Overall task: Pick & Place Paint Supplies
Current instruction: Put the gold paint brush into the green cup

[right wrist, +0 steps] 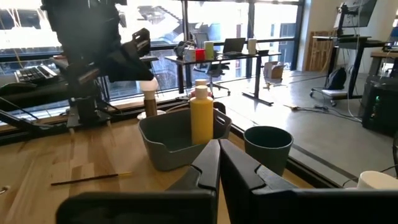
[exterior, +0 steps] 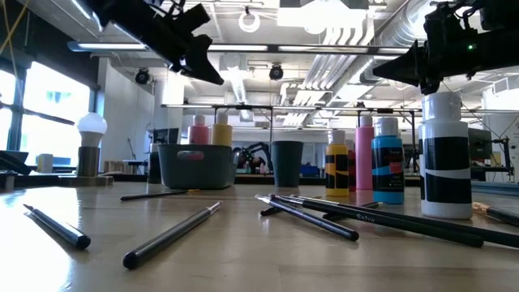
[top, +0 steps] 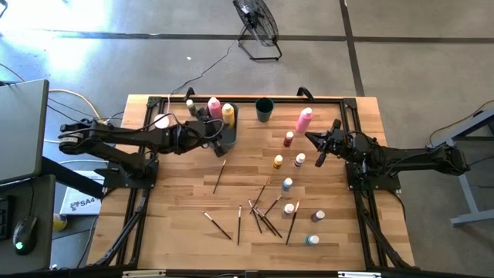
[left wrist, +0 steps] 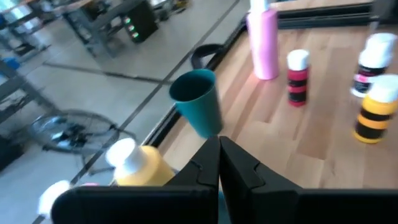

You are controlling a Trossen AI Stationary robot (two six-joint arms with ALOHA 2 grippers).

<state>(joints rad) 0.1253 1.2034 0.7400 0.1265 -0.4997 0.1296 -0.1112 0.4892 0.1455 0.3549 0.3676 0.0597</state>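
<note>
Yellow squeeze bottle (left wrist: 140, 167) stands just beside closed left fingers (left wrist: 239, 167).

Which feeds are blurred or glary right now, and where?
Left wrist view: motion-smeared throughout, the teal cup and yellow bottle soft. Low view: backlit by bright ceiling lights and windows, arms in silhouette, near paintbrushes soft. Right wrist view: windows blown out behind the grey bin. High view: evenly lit, sharp.
</note>
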